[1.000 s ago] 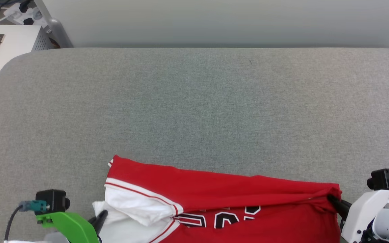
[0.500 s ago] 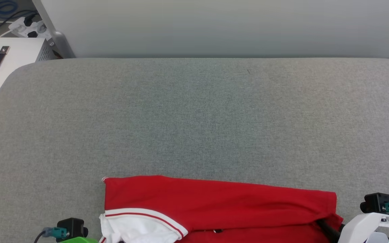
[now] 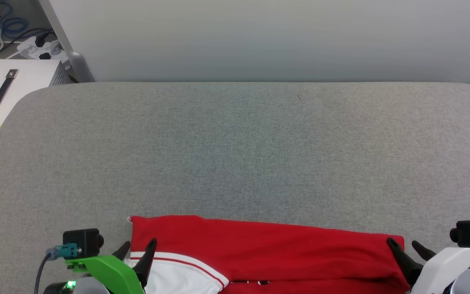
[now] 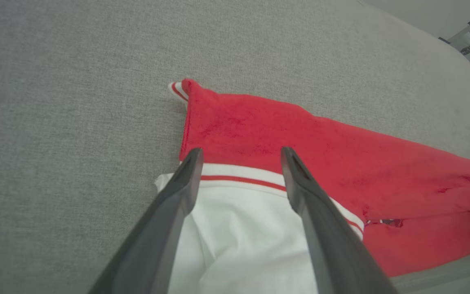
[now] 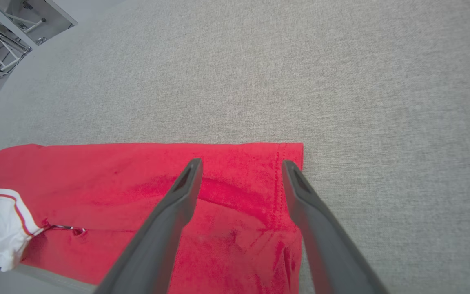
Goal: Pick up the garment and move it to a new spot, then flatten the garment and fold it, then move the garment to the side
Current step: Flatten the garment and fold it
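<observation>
The red garment (image 3: 267,249) lies folded along the near edge of the grey table, with a white sleeve panel and striped trim at its left end. My left gripper (image 3: 139,248) hovers open over that left end; in the left wrist view its gripper (image 4: 240,154) straddles the trim of the garment (image 4: 259,130) with nothing between the fingers. At the garment's right corner my right gripper (image 3: 405,244) stands open too. The right wrist view has the right gripper (image 5: 240,165) spread above the hemmed corner of the garment (image 5: 137,171).
The grey fabric-covered table (image 3: 235,155) stretches far ahead of the garment. A pale wall stands behind it. A white case with a black handle (image 3: 2,92) sits off the far left corner, with cables and a power strip (image 3: 35,47) behind.
Both grippers have let go of the garment and opened. The fold now lies flat on the table. The head camera has tilted, shifting the whole scene downward.
</observation>
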Controlling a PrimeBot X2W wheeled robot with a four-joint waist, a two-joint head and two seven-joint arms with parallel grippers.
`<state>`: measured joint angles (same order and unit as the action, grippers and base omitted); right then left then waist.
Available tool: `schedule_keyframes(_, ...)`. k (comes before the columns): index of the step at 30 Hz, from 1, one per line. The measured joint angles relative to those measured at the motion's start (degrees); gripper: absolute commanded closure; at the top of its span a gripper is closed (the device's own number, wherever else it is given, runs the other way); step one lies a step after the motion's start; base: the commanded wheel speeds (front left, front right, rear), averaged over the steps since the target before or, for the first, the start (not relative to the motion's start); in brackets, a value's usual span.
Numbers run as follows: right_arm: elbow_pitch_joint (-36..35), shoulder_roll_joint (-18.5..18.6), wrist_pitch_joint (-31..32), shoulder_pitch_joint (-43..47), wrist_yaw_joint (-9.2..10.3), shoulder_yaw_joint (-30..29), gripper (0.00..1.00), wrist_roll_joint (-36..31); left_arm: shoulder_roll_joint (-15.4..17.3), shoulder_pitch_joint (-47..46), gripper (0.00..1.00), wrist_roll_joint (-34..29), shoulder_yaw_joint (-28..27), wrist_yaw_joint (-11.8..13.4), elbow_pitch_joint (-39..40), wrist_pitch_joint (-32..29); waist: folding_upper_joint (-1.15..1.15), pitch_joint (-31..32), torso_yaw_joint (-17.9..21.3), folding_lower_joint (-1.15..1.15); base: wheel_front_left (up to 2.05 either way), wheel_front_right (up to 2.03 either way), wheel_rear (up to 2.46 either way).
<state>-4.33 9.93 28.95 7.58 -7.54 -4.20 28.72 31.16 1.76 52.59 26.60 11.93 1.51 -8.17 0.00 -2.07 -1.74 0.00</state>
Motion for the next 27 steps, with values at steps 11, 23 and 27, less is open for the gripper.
schedule_keyframes(11, -0.89, 1.53, 7.21, 0.13, 0.00, -5.04, 0.00, -1.82, -0.47, -2.84, 0.00, -10.44, -4.21, 7.38, 6.91, 14.17, 0.00, -0.44, -0.48, 0.00, 0.00, 0.00, 0.00)
schedule_keyframes(23, 5.54, 3.01, 11.18, -1.83, 0.00, -0.20, 0.00, -0.63, -1.82, -4.52, 0.00, -19.09, -3.12, 11.06, 12.14, 20.59, 0.00, -4.61, -2.45, 0.00, 0.00, 0.00, 0.00)
schedule_keyframes(27, 6.87, 3.20, 12.05, -1.84, 0.00, 0.87, 0.00, 0.24, -1.72, -4.99, 0.00, -20.70, -2.66, 11.66, 12.83, 20.57, 0.00, -5.84, -3.25, 0.00, 0.00, 0.00, 0.00)
